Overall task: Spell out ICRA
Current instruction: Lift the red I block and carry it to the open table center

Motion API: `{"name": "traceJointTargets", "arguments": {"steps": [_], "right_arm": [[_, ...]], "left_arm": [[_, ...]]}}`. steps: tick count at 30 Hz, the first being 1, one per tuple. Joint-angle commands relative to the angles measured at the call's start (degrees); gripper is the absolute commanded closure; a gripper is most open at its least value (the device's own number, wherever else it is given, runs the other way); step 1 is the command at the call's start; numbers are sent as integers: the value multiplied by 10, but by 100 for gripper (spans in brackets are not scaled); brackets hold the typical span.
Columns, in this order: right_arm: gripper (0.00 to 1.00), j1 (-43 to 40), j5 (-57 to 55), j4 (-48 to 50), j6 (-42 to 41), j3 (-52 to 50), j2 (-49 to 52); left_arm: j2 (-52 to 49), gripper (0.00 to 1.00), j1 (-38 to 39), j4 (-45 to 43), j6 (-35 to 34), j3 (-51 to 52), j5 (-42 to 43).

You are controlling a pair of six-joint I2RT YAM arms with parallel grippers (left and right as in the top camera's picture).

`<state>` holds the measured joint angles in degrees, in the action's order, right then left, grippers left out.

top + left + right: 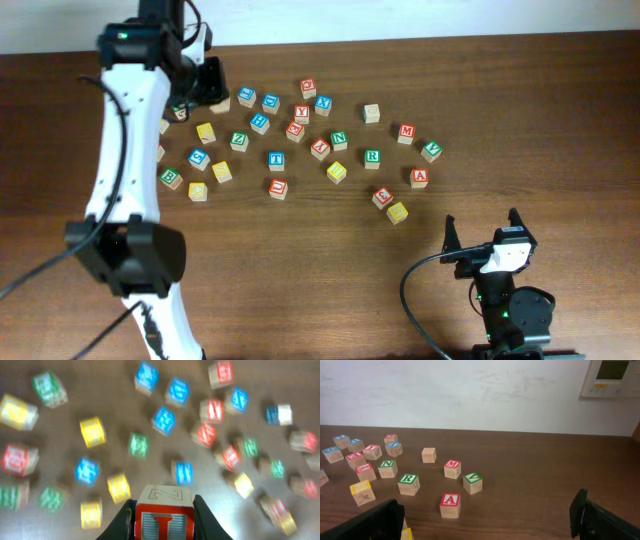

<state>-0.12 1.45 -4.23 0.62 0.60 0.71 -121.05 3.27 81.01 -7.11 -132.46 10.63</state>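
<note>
My left gripper [205,85] is at the back left, raised above the scattered letter blocks. It is shut on a red I block [164,519], whose top face shows a carved Z. The left wrist view is blurred. The red A block [420,178] lies right of the cluster and also shows in the right wrist view [450,505]. The green R block [372,157] lies left of it and shows in the right wrist view too [408,484]. I cannot read a C block. My right gripper [483,232] is open and empty at the front right, apart from all blocks [487,525].
Several other letter blocks are spread across the table's back middle, among them a red M [406,133], a green V [431,151], a blue T [276,160] and a yellow block [397,212]. Bare wood [330,280] lies in front of them.
</note>
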Motion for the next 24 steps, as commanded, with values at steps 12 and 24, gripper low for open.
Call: {"name": "traceJointTargets", "arguments": {"steps": [12,24], "right_arm": [[2,-3,-2,-3,-2,-3,-3],[2,-3,-2,-3,-2,-3,-3]], "left_arm": [[25,87,149,157,29,33,29],[127,88,178,14,-29,386,3]]}}
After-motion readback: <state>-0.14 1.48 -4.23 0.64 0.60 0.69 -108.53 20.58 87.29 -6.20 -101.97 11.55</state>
